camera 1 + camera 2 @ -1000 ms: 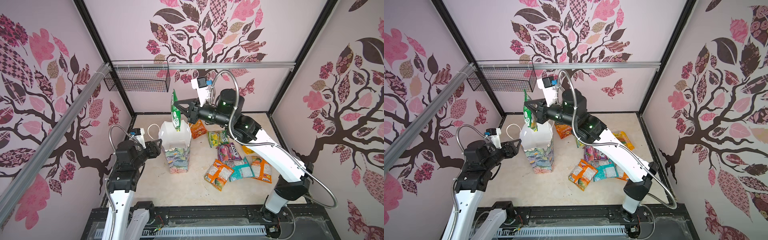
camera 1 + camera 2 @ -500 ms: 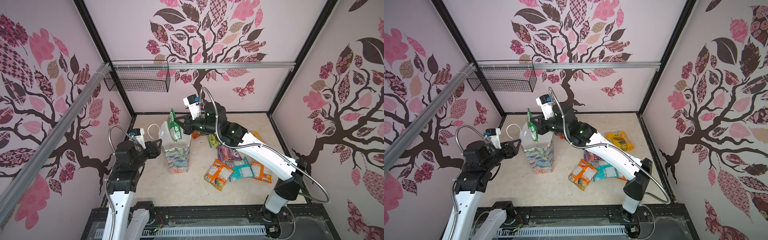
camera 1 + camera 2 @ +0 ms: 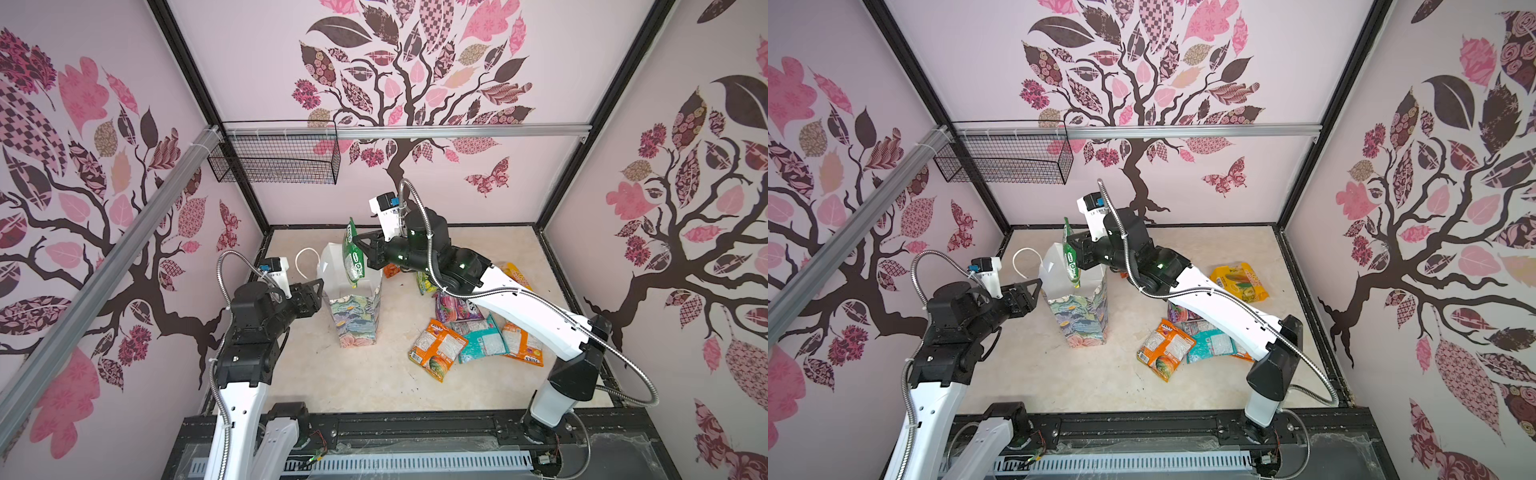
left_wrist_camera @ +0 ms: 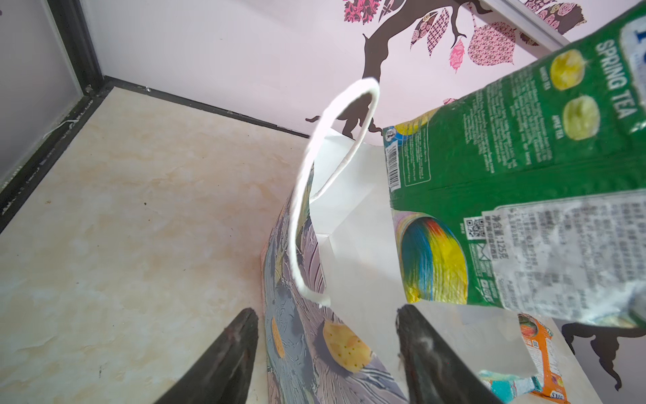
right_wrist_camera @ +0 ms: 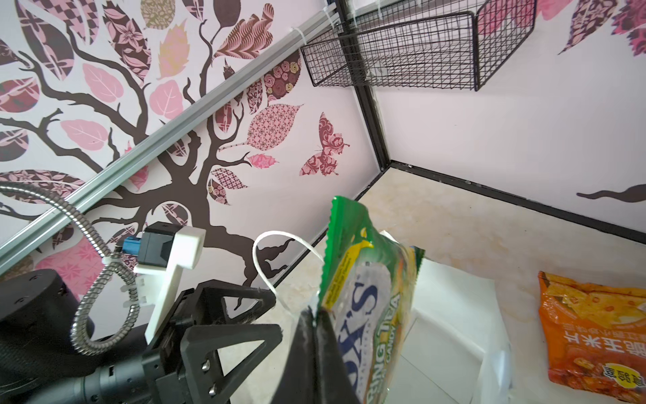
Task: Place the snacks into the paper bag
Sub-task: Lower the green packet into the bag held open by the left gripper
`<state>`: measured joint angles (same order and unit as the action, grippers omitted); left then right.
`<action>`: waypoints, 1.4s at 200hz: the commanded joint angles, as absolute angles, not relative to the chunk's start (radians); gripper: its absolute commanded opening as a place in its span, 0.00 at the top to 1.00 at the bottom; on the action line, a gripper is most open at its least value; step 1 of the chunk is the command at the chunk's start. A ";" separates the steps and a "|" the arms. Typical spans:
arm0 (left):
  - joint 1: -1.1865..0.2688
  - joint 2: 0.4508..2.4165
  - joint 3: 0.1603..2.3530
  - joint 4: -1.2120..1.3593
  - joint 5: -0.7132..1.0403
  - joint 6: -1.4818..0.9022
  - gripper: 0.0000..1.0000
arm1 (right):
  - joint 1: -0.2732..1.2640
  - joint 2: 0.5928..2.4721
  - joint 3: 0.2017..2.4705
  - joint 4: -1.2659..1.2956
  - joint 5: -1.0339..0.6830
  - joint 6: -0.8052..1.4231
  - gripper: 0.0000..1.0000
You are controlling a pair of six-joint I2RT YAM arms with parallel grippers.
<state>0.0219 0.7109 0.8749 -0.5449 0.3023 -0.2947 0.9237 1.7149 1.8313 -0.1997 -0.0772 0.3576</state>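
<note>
A black wire basket point(image 3: 274, 160) hangs at a silver rail point(image 3: 457, 131) in the back left corner, high above the beige marbled surface point(image 3: 365, 374). The pale pink walls carry brown tree decals point(image 3: 398, 166) with patterned leaves. A butterfly decal point(image 3: 488, 178) sits right of the trunk.

The green packet point(image 4: 507, 140) is glossy, crinkled plastic. The paper bag point(image 3: 357, 320) looks matt, brush-textured outside. The basket point(image 3: 274, 162) is thin metal wire.
</note>
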 commanded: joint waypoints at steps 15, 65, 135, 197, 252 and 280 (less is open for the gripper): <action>0.027 0.703 0.855 -0.538 0.288 -0.289 0.33 | 0.921 1.710 1.827 -0.185 0.015 0.323 1.00; 0.028 0.701 0.857 -0.545 0.280 -0.286 0.33 | 0.919 1.711 1.812 -0.195 0.031 0.328 1.00; 0.027 0.705 0.857 -0.538 0.298 -0.288 0.32 | 0.919 1.712 1.788 -0.229 0.083 0.322 1.00; 0.027 0.717 0.856 -0.537 0.311 -0.288 0.32 | 0.920 1.694 1.779 -0.241 0.024 0.330 1.00; 0.027 0.728 0.857 -0.537 0.321 -0.287 0.32 | 0.920 1.667 1.757 -0.227 0.002 0.343 1.00; 0.027 0.730 0.857 -0.539 0.322 -0.287 0.32 | 0.922 1.688 1.781 -0.254 0.016 0.333 1.00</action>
<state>0.0219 0.7303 0.8749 -0.5495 0.3111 -0.2943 0.9215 1.7119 1.7416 -0.2726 0.0116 0.3397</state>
